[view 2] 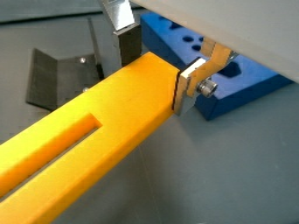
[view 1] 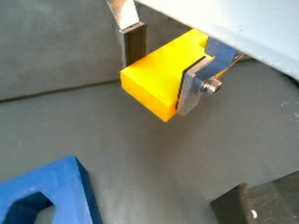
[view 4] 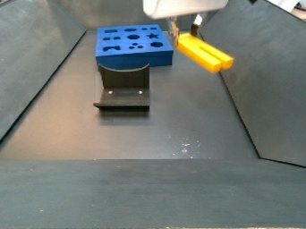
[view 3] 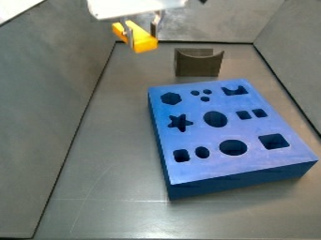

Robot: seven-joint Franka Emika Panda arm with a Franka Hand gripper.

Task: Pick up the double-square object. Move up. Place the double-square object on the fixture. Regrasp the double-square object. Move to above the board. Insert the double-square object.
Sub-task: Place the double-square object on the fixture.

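My gripper [view 3: 135, 21] is shut on the double-square object [view 3: 137, 36], a yellow block with a lengthwise groove, and holds it in the air. In both wrist views the silver fingers [view 1: 193, 86] clamp its sides near one end [view 1: 158, 83], and the long grooved body runs away from the gripper [view 2: 82, 144]. In a side view the block [view 4: 206, 54] hangs tilted below the gripper [view 4: 189, 30], to the right of the board [view 4: 134, 60]. The dark fixture [view 3: 197, 62] stands on the floor beside the blue board [view 3: 238, 171], apart from the block.
The fixture also shows in a side view [view 4: 122, 89] in front of the board, and in the wrist views [view 2: 52, 77] [view 1: 263, 206]. A board corner lies below the gripper [view 1: 52, 188] [view 2: 239, 83]. Grey walls enclose the floor.
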